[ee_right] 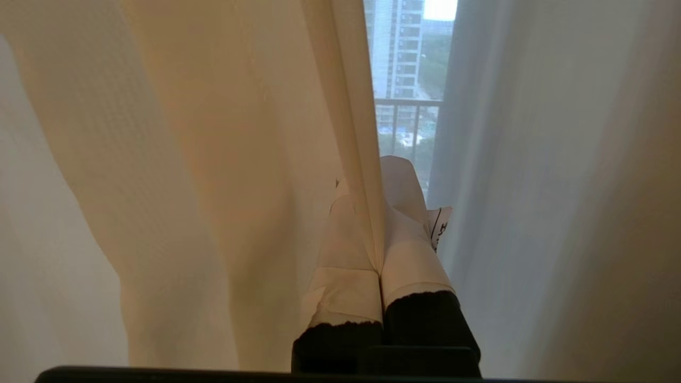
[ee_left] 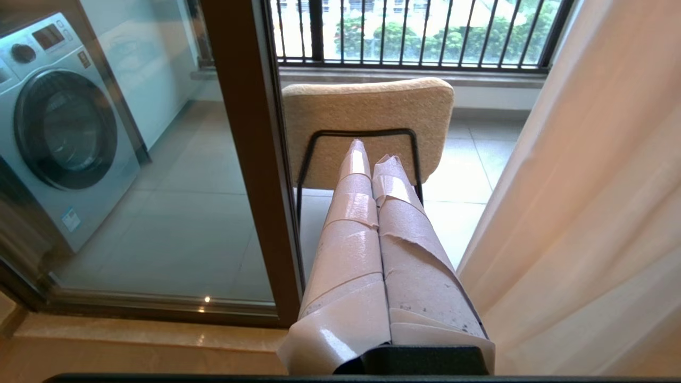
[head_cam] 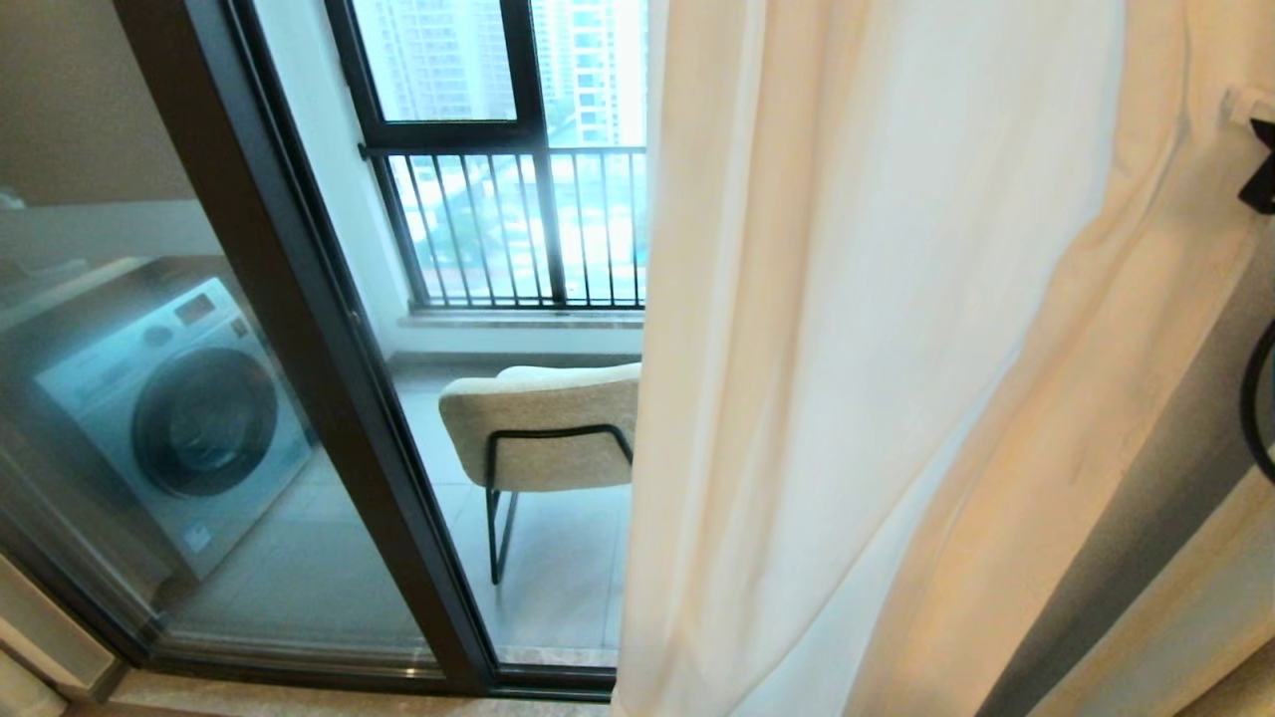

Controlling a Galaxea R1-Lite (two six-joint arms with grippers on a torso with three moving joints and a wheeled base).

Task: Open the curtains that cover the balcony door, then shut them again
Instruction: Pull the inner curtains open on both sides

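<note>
Pinching the curtain edge in my right tool — left tool clamped empty — I'd drag sideways steadily, along the balcony door.

One chair, one washing machine

A silver front-loading washing machine with a dark round door stands on the pale tiled balcony floor, well left of a beige upholstered chair on a black metal frame; daylight enters the outer window with black vertical railing bars
</note>
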